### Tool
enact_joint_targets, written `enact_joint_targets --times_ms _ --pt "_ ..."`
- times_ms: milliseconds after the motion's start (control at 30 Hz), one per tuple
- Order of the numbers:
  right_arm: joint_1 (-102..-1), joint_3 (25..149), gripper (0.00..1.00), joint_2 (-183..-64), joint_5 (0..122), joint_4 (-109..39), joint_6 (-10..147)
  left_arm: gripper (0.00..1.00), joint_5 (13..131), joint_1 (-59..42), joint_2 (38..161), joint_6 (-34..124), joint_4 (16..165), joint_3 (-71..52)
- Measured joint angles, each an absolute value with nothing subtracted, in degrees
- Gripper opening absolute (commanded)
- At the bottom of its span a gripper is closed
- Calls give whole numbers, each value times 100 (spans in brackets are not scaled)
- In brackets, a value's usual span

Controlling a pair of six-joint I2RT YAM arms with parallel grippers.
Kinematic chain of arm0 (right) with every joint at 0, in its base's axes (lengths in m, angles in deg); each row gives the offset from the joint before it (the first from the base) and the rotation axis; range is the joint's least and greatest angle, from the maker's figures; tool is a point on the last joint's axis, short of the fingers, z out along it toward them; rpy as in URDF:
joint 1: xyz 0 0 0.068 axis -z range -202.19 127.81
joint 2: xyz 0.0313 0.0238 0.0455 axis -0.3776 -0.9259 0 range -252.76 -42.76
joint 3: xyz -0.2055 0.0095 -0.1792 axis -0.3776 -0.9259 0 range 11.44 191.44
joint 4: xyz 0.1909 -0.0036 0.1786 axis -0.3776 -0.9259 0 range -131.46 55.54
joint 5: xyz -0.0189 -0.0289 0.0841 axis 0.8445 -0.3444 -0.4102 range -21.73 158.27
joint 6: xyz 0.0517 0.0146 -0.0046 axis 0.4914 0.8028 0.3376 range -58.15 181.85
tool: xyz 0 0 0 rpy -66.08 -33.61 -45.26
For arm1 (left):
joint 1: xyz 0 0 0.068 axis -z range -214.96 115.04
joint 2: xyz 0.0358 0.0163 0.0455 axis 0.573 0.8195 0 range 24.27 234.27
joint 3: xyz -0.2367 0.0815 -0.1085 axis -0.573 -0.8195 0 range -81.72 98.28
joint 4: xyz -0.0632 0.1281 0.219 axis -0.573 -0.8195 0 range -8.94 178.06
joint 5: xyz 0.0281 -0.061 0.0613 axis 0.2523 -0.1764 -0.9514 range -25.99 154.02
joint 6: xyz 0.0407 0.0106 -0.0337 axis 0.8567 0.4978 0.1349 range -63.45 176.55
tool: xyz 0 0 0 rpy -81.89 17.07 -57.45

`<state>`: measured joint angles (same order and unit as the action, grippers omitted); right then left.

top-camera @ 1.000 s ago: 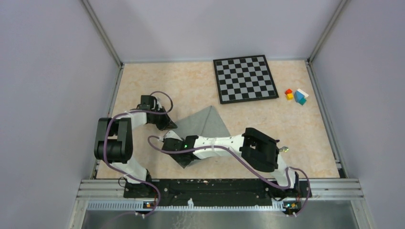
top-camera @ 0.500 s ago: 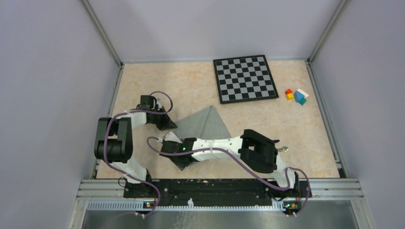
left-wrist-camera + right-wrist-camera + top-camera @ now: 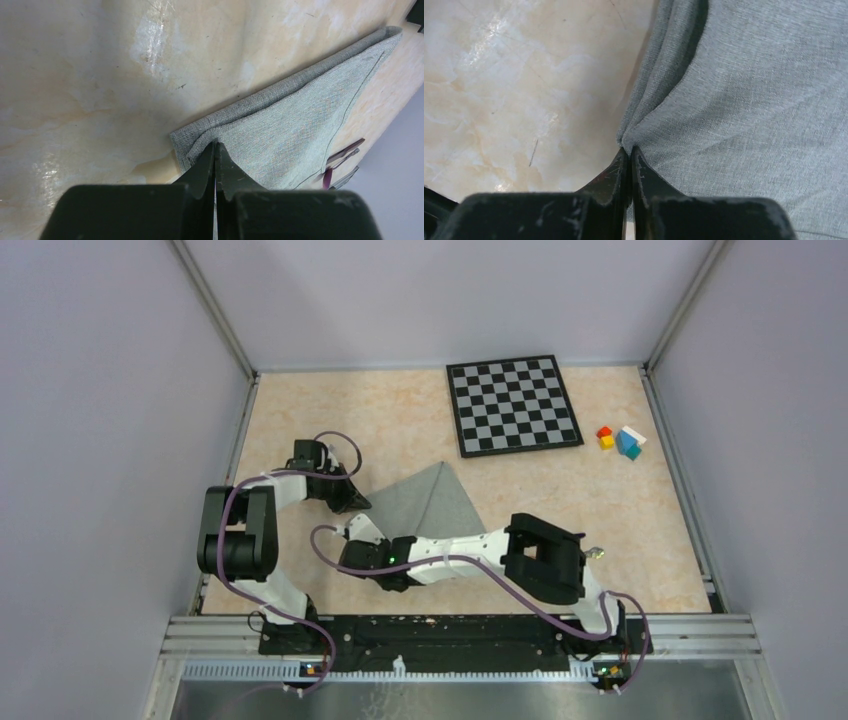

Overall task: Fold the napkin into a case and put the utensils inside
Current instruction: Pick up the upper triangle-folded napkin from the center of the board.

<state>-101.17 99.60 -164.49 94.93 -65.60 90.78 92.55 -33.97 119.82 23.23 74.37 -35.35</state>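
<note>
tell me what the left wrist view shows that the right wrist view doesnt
Only the left wrist: slim dark utensils past the grey-green cloth napkin, whose folded edge runs to a far corner. Only the right wrist: cloth bunched into a pleat at the right tool. Both: the napkin, the beige marbled table, and a black tool shut on the cloth, the left tool at a corner.

Beige marbled table (image 3: 300,410): folded napkin (image 3: 430,500), chessboard (image 3: 513,405), coloured blocks (image 3: 620,440) lying on it

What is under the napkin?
Only table shows around the napkin; dark utensil tips show at its far edge. Anything beneath the cloth is covered.
</note>
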Motion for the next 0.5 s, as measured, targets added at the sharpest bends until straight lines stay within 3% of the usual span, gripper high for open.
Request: enact_joint_targets --times_ms 133,267,400,500 --pt "-10141 9680 0 -16303 9558 -6201 8842 27 9272 -3401 11967 2345 7437 -3535" --pt "-10130 9326 0 -16095 9399 -5784 8588 65 9253 -3379 11759 2426 7373 -3533" --pt "-10075 8948 0 -15820 9184 -5583 8542 94 8936 -3395 11068 2620 6936 -3535" --pt "-9990 8609 0 -15518 8994 -5397 8549 98 8816 -3462 10356 2686 6700 -3554"
